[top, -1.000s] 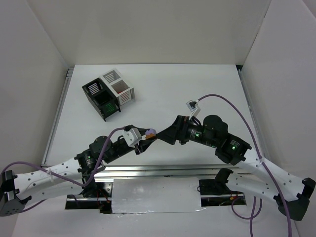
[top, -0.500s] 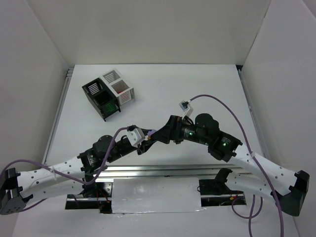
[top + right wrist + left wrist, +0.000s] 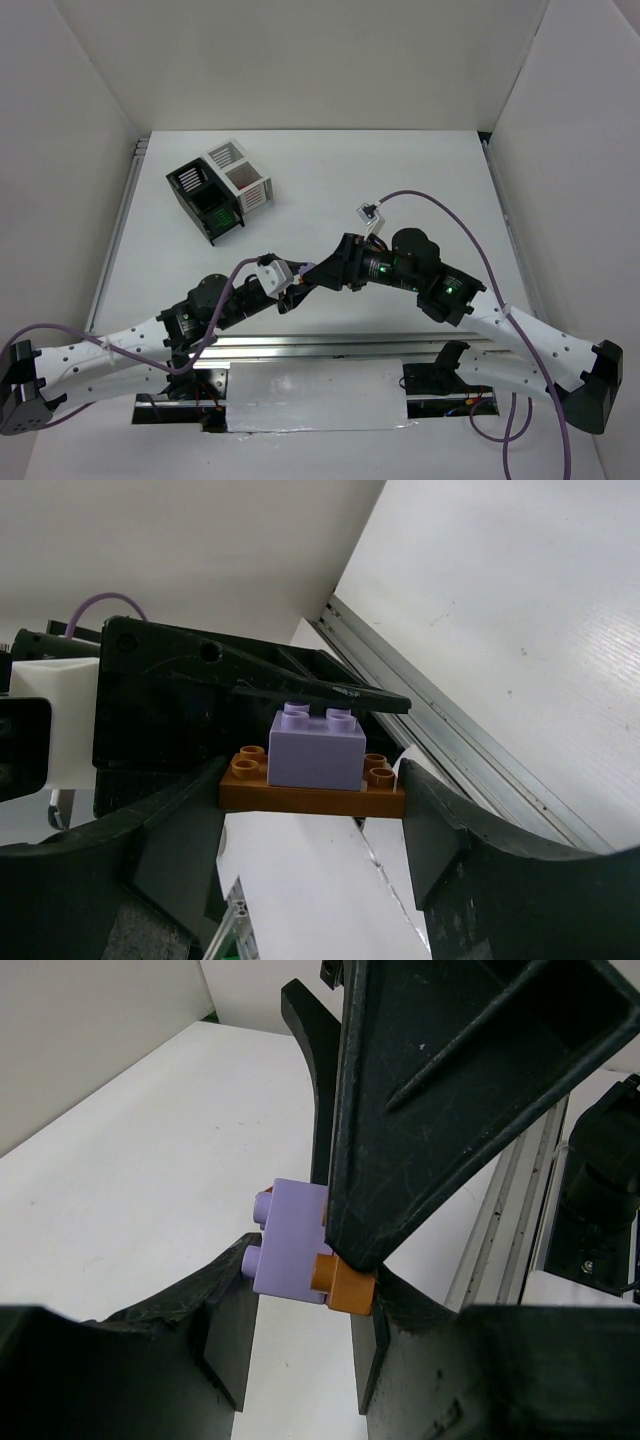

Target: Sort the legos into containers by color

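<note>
Arms meet at the table's [image 3: 400, 180] 6 o'clock; left gripper [image 3: 305, 1290] and right gripper [image 3: 312, 800] both pinch the purple-on-orange lego stack [image 3: 315, 755].

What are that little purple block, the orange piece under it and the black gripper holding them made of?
Purple brick: looks like moulded plastic, smooth with a soft sheen and crisp round studs. Orange-brown plate: seemingly the same plastic. Fingers of the right gripper: probably hard black plastic, matt and slightly grainy; cannot be sure.

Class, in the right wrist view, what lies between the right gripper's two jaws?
The right gripper clamps an orange plate by its ends, a purple brick stacked on its middle. The right wrist view shows it.
</note>
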Controlling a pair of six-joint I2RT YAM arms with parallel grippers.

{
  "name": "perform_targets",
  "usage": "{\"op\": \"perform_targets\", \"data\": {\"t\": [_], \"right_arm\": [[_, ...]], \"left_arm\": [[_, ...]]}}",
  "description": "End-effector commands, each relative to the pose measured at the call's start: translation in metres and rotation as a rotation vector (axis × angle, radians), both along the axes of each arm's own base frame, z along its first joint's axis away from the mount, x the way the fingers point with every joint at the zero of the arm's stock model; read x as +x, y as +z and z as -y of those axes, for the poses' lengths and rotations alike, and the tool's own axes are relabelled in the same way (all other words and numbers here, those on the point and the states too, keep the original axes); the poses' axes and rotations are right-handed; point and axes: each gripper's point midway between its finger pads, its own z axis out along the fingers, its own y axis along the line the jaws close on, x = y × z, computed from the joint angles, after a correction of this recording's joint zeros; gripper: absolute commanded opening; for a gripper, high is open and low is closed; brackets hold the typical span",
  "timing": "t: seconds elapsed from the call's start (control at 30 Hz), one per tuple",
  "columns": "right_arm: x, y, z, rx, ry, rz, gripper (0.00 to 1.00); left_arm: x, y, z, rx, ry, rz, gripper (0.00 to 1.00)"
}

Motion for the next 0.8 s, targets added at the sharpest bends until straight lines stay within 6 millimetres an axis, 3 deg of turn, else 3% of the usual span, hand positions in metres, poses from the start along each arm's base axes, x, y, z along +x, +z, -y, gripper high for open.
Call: {"op": "perform_targets", "data": {"t": [0.0, 0.03, 0.07, 0.1, 0.13, 0.2, 0.37, 0.47, 0.67, 0.73, 0.77], "right_arm": [[-0.011, 0.023, -0.004, 0.075, 0.06, 0.05, 0.1], [-0.013, 0.022, -0.005, 0.073, 0.073, 0.065, 0.08], [-0.014, 0.026, -0.006, 0.092, 0.088, 0.098, 0.06], [-0.018, 0.027, -0.005, 0.089, 0.118, 0.145, 0.0], [-0.018, 0.028, -0.005, 0.084, 0.129, 0.178, 0.0], [-0.017, 0.026, -0.002, 0.06, 0.15, 0.257, 0.0], [-0.014, 0.018, 0.005, -0.015, 0.23, 0.408, 0.0], [-0.002, 0.007, 0.018, -0.106, 0.175, 0.461, 0.0], [0.019, -0.002, 0.053, -0.263, 0.009, 0.59, 0.0], [0.019, -0.007, 0.058, -0.3, 0.009, 0.624, 0.0], [0.017, -0.006, 0.06, -0.298, 0.013, 0.643, 0.0]], "left_arm": [[0.002, 0.022, -0.001, -0.065, 0.014, 0.033, 0.18], [0.001, 0.022, -0.001, -0.066, 0.014, 0.032, 0.27], [0.0, 0.022, -0.001, -0.065, 0.009, 0.03, 0.53], [-0.003, 0.021, 0.0, -0.059, -0.013, 0.029, 0.66], [-0.005, 0.021, 0.001, -0.057, -0.024, 0.029, 0.84], [-0.011, 0.023, 0.003, -0.053, -0.059, 0.03, 0.98], [-0.024, 0.022, 0.005, -0.001, -0.129, -0.01, 0.99], [-0.032, 0.026, 0.001, -0.016, -0.14, -0.085, 1.0], [-0.045, 0.05, -0.023, -0.147, -0.096, -0.28, 1.0], [-0.036, 0.063, -0.034, -0.231, -0.005, -0.384, 1.0], [-0.035, 0.055, -0.038, -0.22, 0.03, -0.441, 0.99]]}}
